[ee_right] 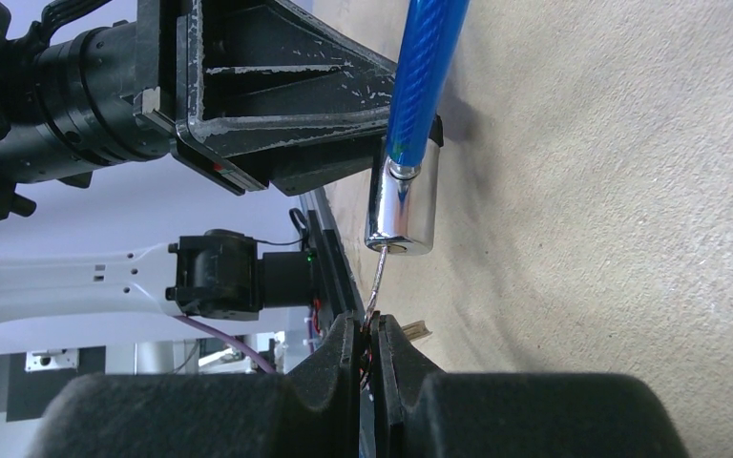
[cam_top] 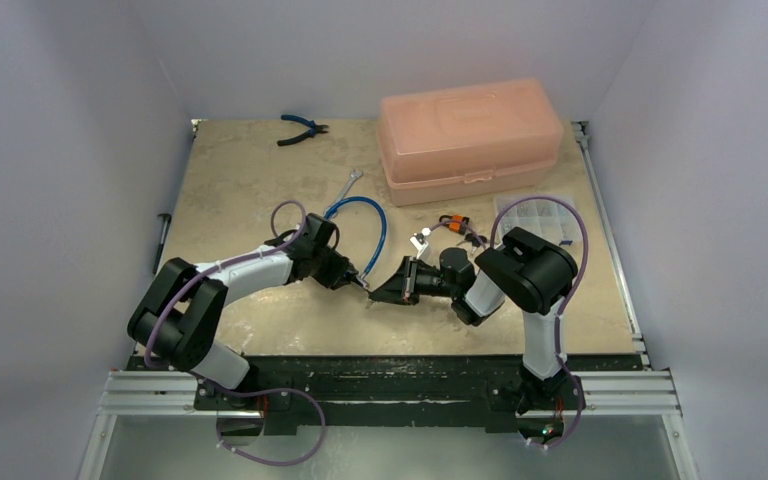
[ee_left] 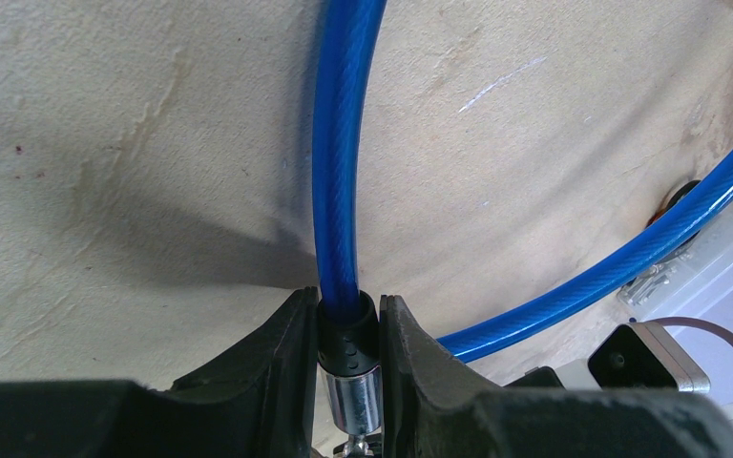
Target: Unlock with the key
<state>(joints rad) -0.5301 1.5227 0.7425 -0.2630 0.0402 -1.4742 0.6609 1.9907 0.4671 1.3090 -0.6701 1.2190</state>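
A blue cable lock [cam_top: 360,203] lies looped on the tan table. My left gripper [ee_left: 348,329] is shut on the black collar [ee_left: 348,339] at the cable's end, just above the chrome lock cylinder [ee_left: 353,405]. In the right wrist view the chrome cylinder [ee_right: 401,210] hangs from the blue cable [ee_right: 425,67], held off the table. The thin key blade [ee_right: 378,281] runs from the cylinder's face down into my right gripper [ee_right: 370,329], which is shut on the key's head. The head itself is hidden between the pads. Overhead, both grippers [cam_top: 368,286] meet tip to tip.
A pink plastic case [cam_top: 470,135] stands at the back right, with a clear organiser box [cam_top: 545,215] in front of it. Blue-handled pliers [cam_top: 302,128] and a small wrench [cam_top: 352,184] lie at the back. An orange-tagged bunch [cam_top: 452,225] rests near the right arm.
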